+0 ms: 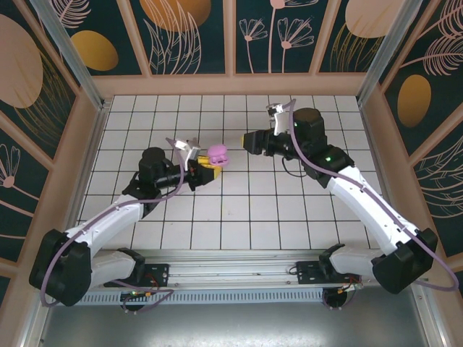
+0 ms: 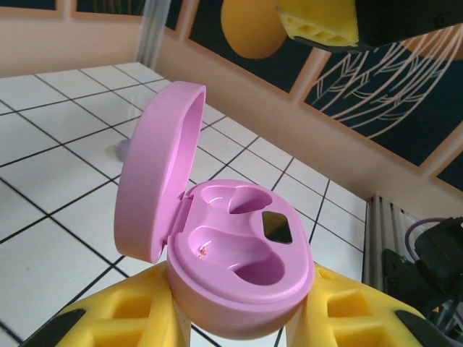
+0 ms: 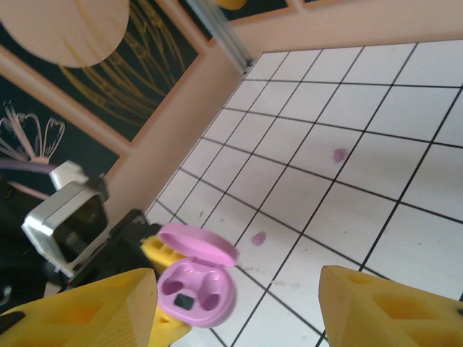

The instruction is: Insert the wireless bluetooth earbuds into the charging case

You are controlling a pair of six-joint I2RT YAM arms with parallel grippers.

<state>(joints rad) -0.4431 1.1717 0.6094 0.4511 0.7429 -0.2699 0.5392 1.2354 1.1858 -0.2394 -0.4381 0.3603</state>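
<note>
Left of centre overhead, the left tool [image 1: 207, 170] grips the open charging case [image 2: 217, 249], its sockets empty. Right of it, the right tool [image 3: 239, 300] gapes, holding nothing. Two lavender earbuds [image 3: 258, 237] lie on the tabletop [image 3: 405, 217] beyond the case. Being tiny and rounded, one could squirt from the pads when pinched.

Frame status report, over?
Left hand clamped on open, empty charging case. Right hand open, empty. Two earbuds loose on tiles. Nothing blocking.
</note>
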